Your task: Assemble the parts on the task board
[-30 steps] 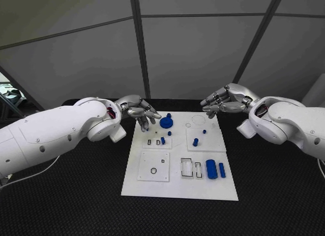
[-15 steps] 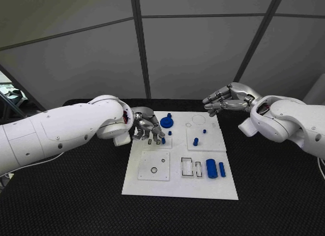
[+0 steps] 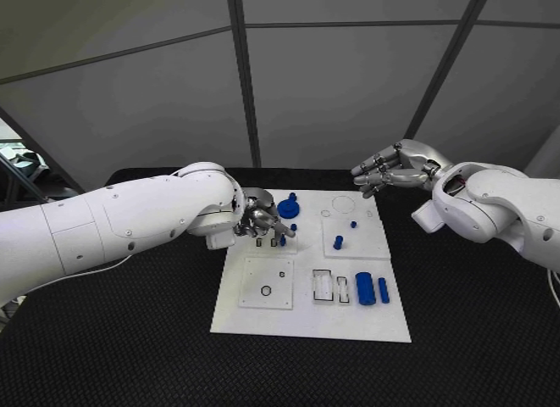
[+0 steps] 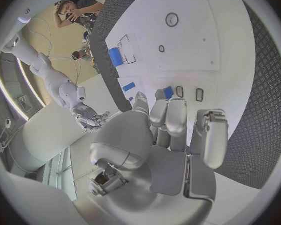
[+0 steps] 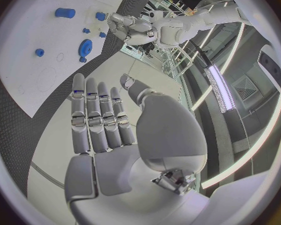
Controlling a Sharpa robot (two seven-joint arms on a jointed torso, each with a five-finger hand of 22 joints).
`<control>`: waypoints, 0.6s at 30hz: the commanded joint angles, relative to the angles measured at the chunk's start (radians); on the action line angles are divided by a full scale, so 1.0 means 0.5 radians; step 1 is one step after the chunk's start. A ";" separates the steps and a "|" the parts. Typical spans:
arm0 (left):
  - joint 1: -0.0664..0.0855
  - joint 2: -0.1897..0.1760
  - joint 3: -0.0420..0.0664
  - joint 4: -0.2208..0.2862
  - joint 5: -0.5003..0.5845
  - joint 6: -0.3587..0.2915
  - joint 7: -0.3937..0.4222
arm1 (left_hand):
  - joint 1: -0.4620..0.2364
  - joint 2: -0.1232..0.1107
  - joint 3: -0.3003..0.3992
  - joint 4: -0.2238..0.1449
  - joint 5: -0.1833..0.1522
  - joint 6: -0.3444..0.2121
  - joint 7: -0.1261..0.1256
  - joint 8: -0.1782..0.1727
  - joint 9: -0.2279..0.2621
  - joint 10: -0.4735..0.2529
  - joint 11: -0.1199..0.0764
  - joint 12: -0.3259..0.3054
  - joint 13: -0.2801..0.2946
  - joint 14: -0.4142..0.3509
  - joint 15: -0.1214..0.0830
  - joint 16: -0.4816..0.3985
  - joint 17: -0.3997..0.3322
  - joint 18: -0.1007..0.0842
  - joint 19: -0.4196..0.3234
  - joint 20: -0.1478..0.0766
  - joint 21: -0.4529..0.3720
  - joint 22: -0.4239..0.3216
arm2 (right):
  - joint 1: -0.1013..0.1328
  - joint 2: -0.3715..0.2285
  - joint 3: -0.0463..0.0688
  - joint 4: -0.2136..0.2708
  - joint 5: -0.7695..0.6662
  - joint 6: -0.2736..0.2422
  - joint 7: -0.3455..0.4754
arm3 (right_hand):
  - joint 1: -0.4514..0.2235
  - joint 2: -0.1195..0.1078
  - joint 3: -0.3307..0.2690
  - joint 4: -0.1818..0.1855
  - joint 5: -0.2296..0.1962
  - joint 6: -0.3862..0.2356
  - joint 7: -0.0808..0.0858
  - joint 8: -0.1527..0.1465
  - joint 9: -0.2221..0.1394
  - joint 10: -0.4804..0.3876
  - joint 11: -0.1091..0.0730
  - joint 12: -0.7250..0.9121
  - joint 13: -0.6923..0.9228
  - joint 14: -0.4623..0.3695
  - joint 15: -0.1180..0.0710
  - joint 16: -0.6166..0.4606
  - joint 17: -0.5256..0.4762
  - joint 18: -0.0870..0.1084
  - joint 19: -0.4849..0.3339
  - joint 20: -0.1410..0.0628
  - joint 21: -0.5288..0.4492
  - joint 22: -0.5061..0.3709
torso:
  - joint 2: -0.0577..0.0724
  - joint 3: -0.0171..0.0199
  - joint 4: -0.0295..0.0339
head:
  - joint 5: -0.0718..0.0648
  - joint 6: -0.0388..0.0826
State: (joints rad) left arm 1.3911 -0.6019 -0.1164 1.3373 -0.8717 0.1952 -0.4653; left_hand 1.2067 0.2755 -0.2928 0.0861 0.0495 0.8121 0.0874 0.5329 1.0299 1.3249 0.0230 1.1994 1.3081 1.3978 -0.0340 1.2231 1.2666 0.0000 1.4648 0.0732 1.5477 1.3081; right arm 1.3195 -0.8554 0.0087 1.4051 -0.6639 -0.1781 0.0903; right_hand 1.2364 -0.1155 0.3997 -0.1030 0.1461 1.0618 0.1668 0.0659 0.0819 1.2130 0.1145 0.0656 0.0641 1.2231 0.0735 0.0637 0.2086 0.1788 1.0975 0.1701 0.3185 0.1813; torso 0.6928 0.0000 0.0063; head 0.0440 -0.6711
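Note:
The white task board [image 3: 265, 292] lies mid-table. My left hand [image 3: 257, 220] hovers low over its far left block, fingers pointing down beside a small blue peg [image 3: 281, 241] that stands by two dark slots [image 3: 266, 243]. In the left wrist view the left hand's fingertips [image 4: 167, 107] sit just short of that peg [image 4: 168, 92], with the thumb apart and nothing gripped. My right hand [image 3: 387, 172] hangs above the board's far right corner, fingers close together, holding nothing. A blue disc with a knob [image 3: 288, 209] stands just beyond the left hand.
Other blue parts stand on the board: two short pegs [image 3: 337, 242] on the far right block, and a thick cylinder [image 3: 364, 290] and a slim one [image 3: 382, 291] at the near right. Rectangular frames [image 3: 321, 287] lie beside them. Black matting [image 3: 121, 339] surrounds the board.
My left hand has come inward from the board's far left edge to the slots and the small peg. The right hand has barely shifted.

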 commanded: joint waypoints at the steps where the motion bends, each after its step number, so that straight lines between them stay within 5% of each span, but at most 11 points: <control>1: 0.005 0.007 -0.002 -0.004 -0.025 0.087 -0.141 | -0.045 -0.030 -0.046 0.040 -0.002 -0.023 0.000 0.044 0.062 -0.004 0.001 0.022 0.263 0.009 -0.002 -0.004 -0.015 0.021 0.158 0.005 0.009 0.431 | 0.004 0.006 0.002 -0.004 -0.019 -0.027 -0.005 | -0.023 -0.002 -0.013 0.003 0.002 -0.017 0.004 -0.009 -0.004 -0.005 0.006 -0.008 -0.001 -0.016 0.005 -0.004 -0.005 0.005 0.003 0.008 -0.015 -0.005 | 0.000 0.0014 0.004 | -0.003 -0.006; 8: 0.006 0.026 -0.005 -0.033 -0.025 0.116 -0.196 | -0.030 -0.019 -0.103 0.118 -0.002 -0.205 0.052 0.079 0.192 -0.291 0.052 -0.231 0.188 -0.177 0.045 -0.218 -0.205 0.097 -0.071 0.045 -0.147 0.083 | 0.004 0.014 0.002 -0.014 -0.026 -0.030 -0.011 | -0.030 -0.005 -0.022 0.003 0.002 -0.028 0.007 -0.009 -0.006 -0.013 0.009 -0.009 -0.001 -0.020 0.008 -0.005 -0.015 0.004 0.007 0.012 -0.029 -0.015 | 0.000 0.0008 0.002 | 0.000 -0.014; 12: 0.007 0.037 -0.005 -0.062 -0.026 0.126 -0.234 | -0.029 -0.080 -0.152 0.135 -0.001 -0.167 0.038 0.138 0.239 -0.201 0.039 -0.114 0.222 -0.086 0.034 -0.077 -0.107 0.062 0.039 0.044 -0.072 0.250 | 0.004 0.018 0.002 -0.018 -0.037 -0.028 -0.014 | -0.032 -0.005 -0.025 0.004 0.003 -0.031 0.007 -0.008 -0.007 -0.015 0.010 -0.008 -0.001 -0.021 0.009 -0.005 -0.020 0.005 0.008 0.013 -0.034 -0.020 | -0.001 0.0008 0.001 | 0.001 -0.018; 18: 0.007 0.060 -0.006 -0.098 -0.026 0.090 -0.267 | -0.051 -0.082 -0.179 0.178 -0.002 -0.140 0.015 0.177 0.269 -0.158 0.018 -0.068 0.225 -0.042 0.012 -0.020 -0.076 0.043 0.095 0.024 -0.033 0.336 | 0.004 0.026 0.001 -0.029 -0.042 -0.029 -0.016 | -0.036 -0.002 -0.028 0.005 0.008 -0.034 0.008 -0.007 -0.007 -0.017 0.011 -0.008 -0.001 -0.022 0.010 -0.005 -0.025 0.005 0.011 0.015 -0.041 -0.025 | 0.000 0.0009 0.002 | -0.003 -0.019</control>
State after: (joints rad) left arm 1.3925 -0.5753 -0.1195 1.2910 -0.8780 0.2389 -0.5670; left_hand 1.1855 0.2378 -0.3822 0.1723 0.0496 0.7370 0.0964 0.6179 1.1634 1.2411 0.0326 1.1619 1.3080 1.3690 -0.0266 1.2122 1.2285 0.0533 1.4650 0.0912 1.5264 1.3079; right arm 1.3194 -0.8435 0.0085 1.3907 -0.6784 -0.1848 0.0801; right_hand 1.2273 -0.1168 0.3918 -0.1006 0.1461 1.0524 0.1707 0.0659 0.0796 1.2094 0.1180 0.0656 0.0643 1.2200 0.0768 0.0637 0.1968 0.1787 1.1010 0.1735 0.3049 0.1696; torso 0.6928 0.0004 0.0077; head 0.0431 -0.6797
